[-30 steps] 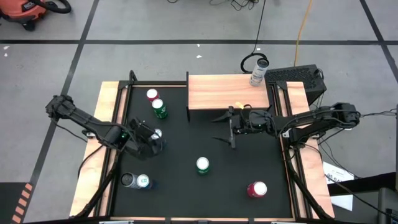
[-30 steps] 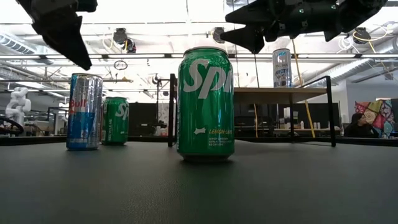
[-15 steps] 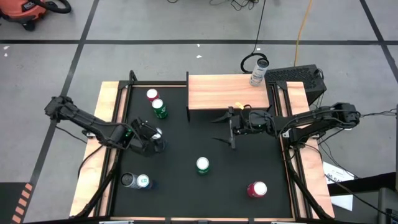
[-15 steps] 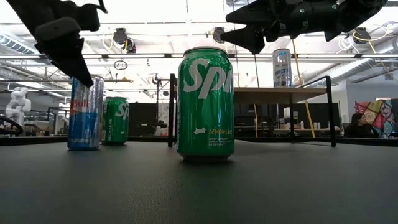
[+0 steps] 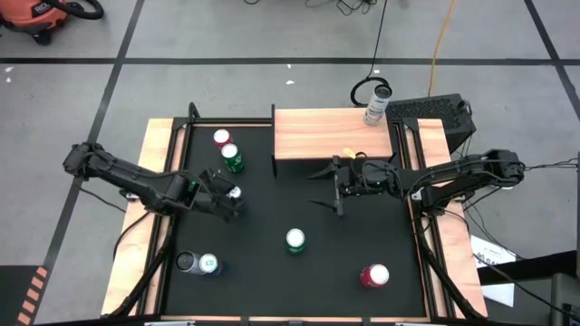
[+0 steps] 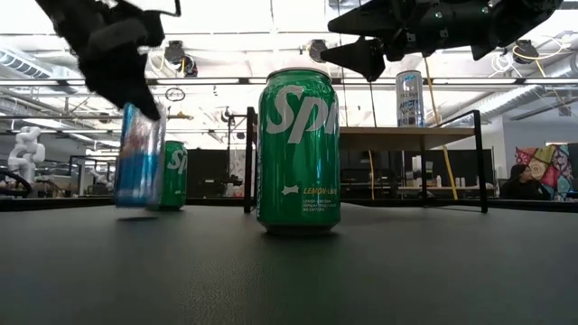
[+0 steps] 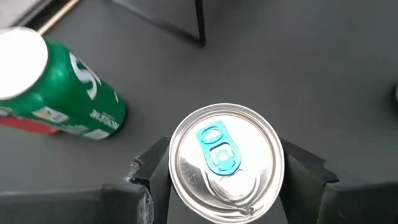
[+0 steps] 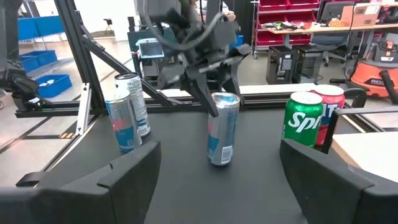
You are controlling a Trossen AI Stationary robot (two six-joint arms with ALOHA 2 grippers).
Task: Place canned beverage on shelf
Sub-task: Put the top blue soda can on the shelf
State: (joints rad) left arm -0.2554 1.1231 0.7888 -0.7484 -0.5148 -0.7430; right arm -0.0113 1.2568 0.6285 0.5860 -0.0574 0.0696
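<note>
aluminium energy drink can [image 7: 225, 163], slim, smooth, dentable: your left gripper [image 7: 227, 171] jaws clasp its upper wall; right gripper [image 5: 337, 190] gapes empty.

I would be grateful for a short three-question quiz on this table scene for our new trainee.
1. True or false: the left gripper has its fingers either side of a slim blue and silver can.
2. How many cans stand on the shelf? A) none B) one C) three
3. Fill in: in the low view, the can nearest the camera is a ____ Sprite can.

Key
1. True; the can looks tilted in the low view.
2. B, one can at the shelf's far right corner.
3. green

The right gripper waits open near the shelf's front edge.
</note>
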